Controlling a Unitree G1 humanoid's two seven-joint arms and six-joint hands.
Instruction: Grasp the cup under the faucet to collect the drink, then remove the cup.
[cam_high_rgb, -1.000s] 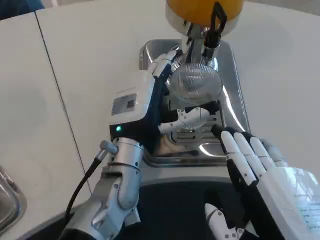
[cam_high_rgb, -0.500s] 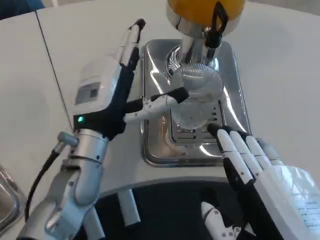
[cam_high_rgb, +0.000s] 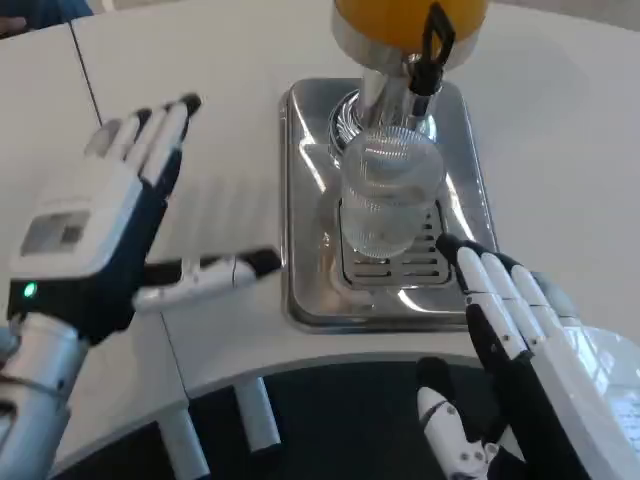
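While the cup (cam_high_rgb: 386, 200) stands alone on the grate of the tray (cam_high_rgb: 300, 210), just under the faucet (cam_high_rgb: 428, 68), it is held by no hand. It looks clear and ribbed, and no drink can be made out inside it.

The step in hand is judged to be the left hand's drawing back from the cup, which is not yet done. The left hand (cam_high_rgb: 90, 225) is seen well off to the side of the tray, with its fingers spread wide and nothing in them. The right hand (cam_high_rgb: 520, 340) is seen low and near the tray's front corner, with its fingers straight, apart, and empty, close to the cup but not touching it.

For the next move, the left hand must keep drawing back and stay clear of the cup, so that the cup is not tipped or pushed away from the faucet.

One cup is counted, one faucet, one tray, one orange tank (cam_high_rgb: 395, 15), and two hands.
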